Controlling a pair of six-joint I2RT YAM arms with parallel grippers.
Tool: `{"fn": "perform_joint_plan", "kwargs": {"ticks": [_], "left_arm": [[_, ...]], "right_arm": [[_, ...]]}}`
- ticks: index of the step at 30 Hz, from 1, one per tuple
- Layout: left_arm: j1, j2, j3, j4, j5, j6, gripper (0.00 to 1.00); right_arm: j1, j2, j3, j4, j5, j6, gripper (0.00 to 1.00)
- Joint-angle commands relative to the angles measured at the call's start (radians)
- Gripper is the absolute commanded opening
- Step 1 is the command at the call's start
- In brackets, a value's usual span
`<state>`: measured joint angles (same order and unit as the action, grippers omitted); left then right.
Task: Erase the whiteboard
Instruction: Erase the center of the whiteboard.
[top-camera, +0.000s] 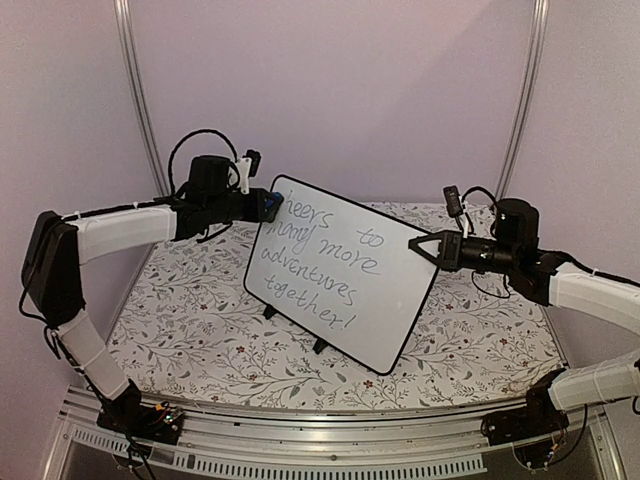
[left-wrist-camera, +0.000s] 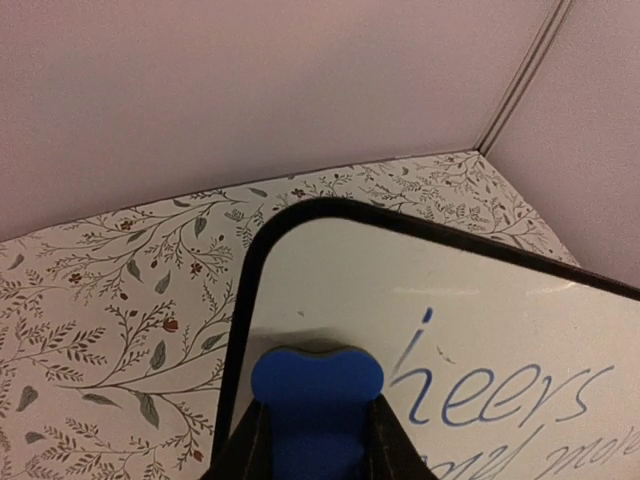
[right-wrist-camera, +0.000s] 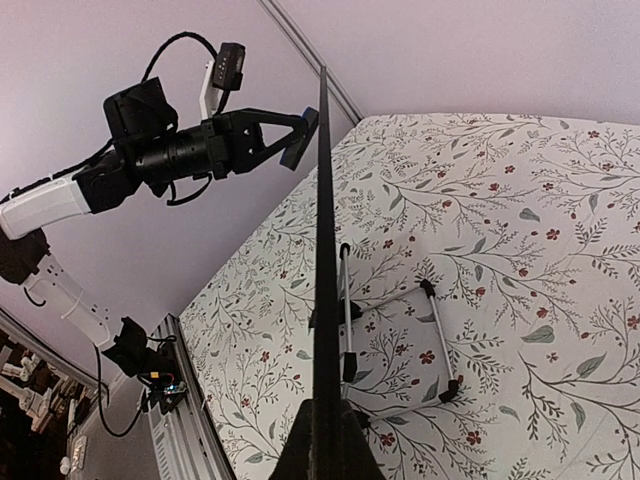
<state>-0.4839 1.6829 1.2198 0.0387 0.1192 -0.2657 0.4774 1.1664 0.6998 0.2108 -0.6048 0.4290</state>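
Note:
The whiteboard (top-camera: 340, 270) stands tilted on its black feet in the middle of the table, with handwriting "cheers to many more adventures together!" on it. My left gripper (top-camera: 268, 205) is shut on a small blue eraser (left-wrist-camera: 316, 395), pressed against the board's top left corner (left-wrist-camera: 330, 270). The first letter of "cheers" is mostly gone. My right gripper (top-camera: 418, 244) is shut on the board's right edge, which shows edge-on in the right wrist view (right-wrist-camera: 326, 260).
The table has a floral cloth (top-camera: 180, 320). A wire stand (right-wrist-camera: 400, 340) with black tips props the board from behind. Pale walls close the back and sides. A metal rail (top-camera: 330, 440) runs along the near edge.

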Motion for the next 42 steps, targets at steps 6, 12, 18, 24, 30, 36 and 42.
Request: {"fn": "perform_joint_plan", "kwargs": {"ticks": [6,12,18,24,30,36,42], "left_arm": [[0.006,0.013,-0.046,0.030,0.024,-0.059,0.00],[0.003,-0.017,-0.134,0.019,0.016,-0.085,0.00],[0.004,-0.001,-0.101,0.070,0.058,-0.076,0.00],[-0.008,0.049,0.046,0.044,0.091,-0.035,0.00],[-0.023,0.080,0.104,0.001,0.061,-0.009,0.00],[-0.047,0.057,0.019,-0.012,0.048,-0.029,0.00],[-0.073,0.032,-0.062,-0.023,0.024,-0.045,0.00]], "right_arm": [[0.023,0.011,-0.003,-0.054,-0.078,-0.076,0.00],[0.023,0.016,-0.003,-0.057,-0.078,-0.077,0.00],[0.023,0.030,0.004,-0.054,-0.085,-0.074,0.00],[0.023,0.037,0.009,-0.056,-0.087,-0.075,0.00],[0.023,0.041,0.009,-0.056,-0.087,-0.070,0.00],[0.023,0.042,0.009,-0.059,-0.090,-0.071,0.00],[0.023,0.042,0.009,-0.059,-0.092,-0.074,0.00]]}}
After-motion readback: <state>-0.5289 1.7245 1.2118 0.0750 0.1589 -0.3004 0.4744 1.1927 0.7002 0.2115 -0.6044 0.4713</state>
